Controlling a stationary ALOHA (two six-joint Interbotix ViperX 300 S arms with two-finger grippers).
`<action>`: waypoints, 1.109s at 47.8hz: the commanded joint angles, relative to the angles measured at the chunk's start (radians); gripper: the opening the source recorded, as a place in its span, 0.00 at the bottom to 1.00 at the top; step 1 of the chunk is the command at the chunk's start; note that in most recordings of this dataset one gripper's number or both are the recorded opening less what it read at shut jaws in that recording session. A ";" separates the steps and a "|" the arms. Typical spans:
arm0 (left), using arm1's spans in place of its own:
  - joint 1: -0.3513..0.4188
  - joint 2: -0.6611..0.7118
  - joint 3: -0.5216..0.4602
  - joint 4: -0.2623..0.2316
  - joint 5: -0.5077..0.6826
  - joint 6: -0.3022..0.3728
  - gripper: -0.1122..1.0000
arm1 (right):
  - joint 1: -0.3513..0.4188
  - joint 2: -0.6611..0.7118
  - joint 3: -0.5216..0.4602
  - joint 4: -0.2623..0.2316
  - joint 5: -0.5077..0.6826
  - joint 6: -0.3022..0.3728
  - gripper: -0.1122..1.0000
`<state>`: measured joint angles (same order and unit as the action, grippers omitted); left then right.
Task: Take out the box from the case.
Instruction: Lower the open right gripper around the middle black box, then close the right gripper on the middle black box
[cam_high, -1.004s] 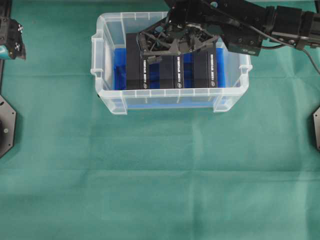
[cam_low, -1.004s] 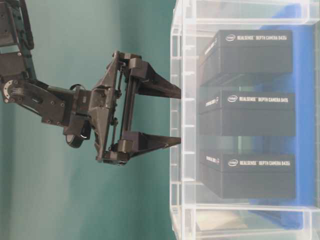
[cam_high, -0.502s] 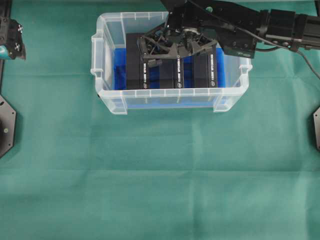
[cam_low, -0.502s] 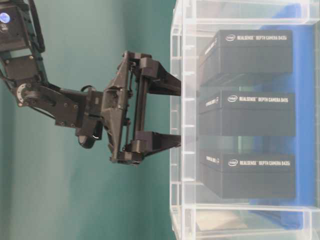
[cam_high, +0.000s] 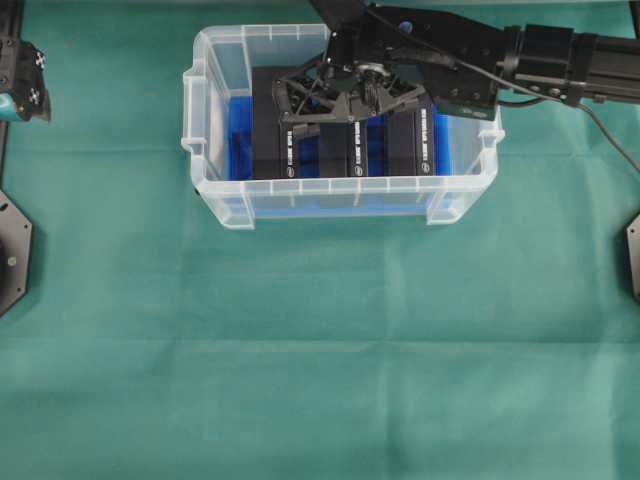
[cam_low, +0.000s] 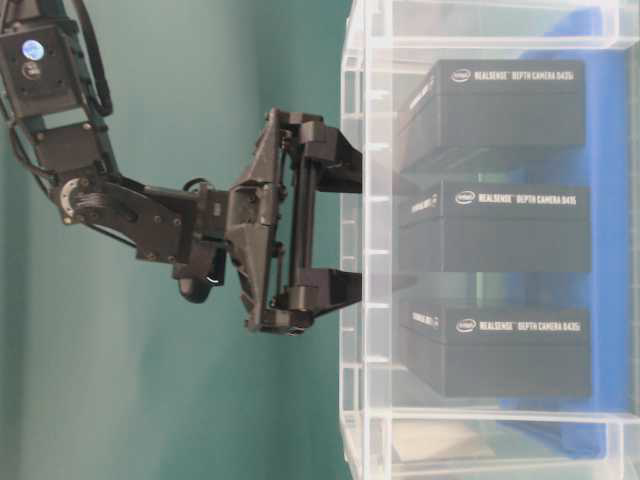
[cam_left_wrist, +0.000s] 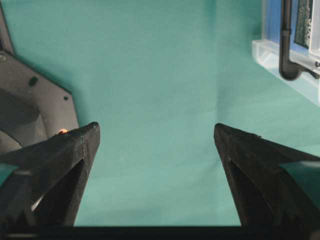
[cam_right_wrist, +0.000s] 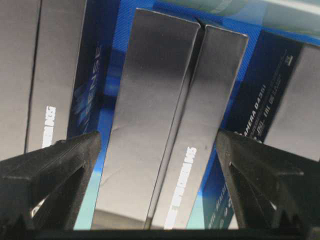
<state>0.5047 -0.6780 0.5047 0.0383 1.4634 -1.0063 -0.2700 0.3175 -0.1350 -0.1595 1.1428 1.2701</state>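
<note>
Right tool spread wide astride the middle box, neighbouring boxes crowding both sides

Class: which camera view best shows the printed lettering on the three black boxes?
Table-level exterior: the three black boxes show readable white lettering through the clear plastic case. Overhead shows tiny labels; right wrist shows partial, blurred text; left wrist, only a sliver.

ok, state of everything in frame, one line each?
case: open-topped, upright on the cloth
left box: in the case, on edge
middle box: in the case, between the open jaws, not gripped
right box: in the case, on edge
right gripper: open, over the middle box
left gripper: open, empty
</note>
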 joint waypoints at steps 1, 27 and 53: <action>0.003 -0.003 -0.011 0.003 -0.003 0.002 0.98 | -0.005 -0.014 -0.008 -0.002 -0.015 0.000 0.96; 0.003 -0.005 0.000 0.005 -0.003 -0.002 0.98 | -0.012 -0.005 0.064 0.006 -0.084 0.046 0.96; 0.003 -0.005 0.005 0.005 -0.003 -0.003 0.98 | -0.008 -0.003 0.080 0.029 -0.084 0.107 0.74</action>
<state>0.5047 -0.6796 0.5185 0.0399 1.4634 -1.0094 -0.2807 0.3313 -0.0445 -0.1273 1.0600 1.3637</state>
